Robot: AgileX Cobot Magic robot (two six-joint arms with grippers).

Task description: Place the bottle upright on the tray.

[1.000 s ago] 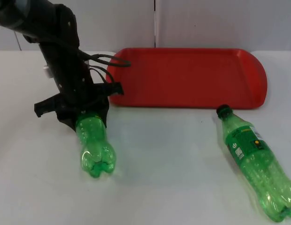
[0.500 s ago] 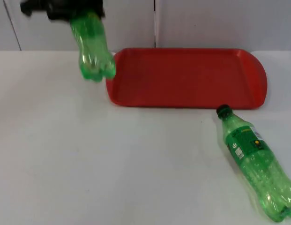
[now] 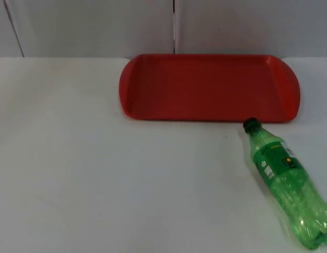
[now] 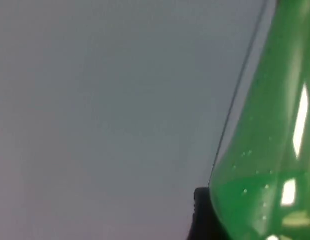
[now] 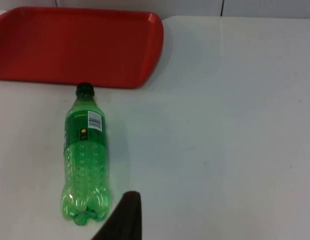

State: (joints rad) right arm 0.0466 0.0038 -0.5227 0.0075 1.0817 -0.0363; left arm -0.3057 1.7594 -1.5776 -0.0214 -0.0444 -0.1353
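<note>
The left gripper (image 4: 207, 220) is clamped on a green bottle (image 4: 267, 150) against the grey wall (image 4: 105, 100), while a labelled bottle (image 3: 287, 184) lies on the table (image 3: 126, 179) just beside the red tray (image 3: 208, 87); the right gripper (image 5: 126, 217) stands open and empty.

Label on the lying bottle (image 3: 289, 192), print perhaps too small to read.
</note>
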